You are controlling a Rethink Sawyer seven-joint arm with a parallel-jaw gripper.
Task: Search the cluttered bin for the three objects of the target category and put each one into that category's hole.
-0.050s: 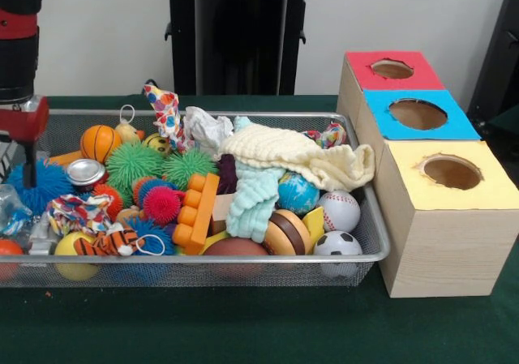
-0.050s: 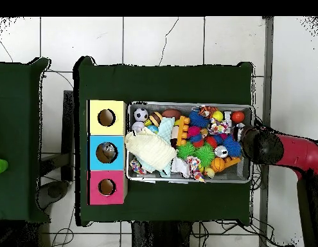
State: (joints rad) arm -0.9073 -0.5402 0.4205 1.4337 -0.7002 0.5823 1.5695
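Hovering over one end of the wire bin (image 1: pixel 357 254), the red and black arm (image 2: pixel 286 151) hangs above the blue spiky ball (image 1: pixel 40 187); whether its pincer is wide or closed I cannot tell. The bin looks full: soccer ball (image 1: pixel 337 243), baseball (image 1: pixel 340 210), basketball (image 1: pixel 100 143). Something shows in the blue hole, but nothing in the red or yellow one (image 1: pixel 451 172) from here, so sorting seems barely begun.

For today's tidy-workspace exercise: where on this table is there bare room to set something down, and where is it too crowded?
Bare green cloth runs along the front of the wire bin and the boxes, and a strip lies behind the bin. Inside the bin it is crowded: balls, spiky toys and a cream cloth cover the floor. The gripper hangs over one end.
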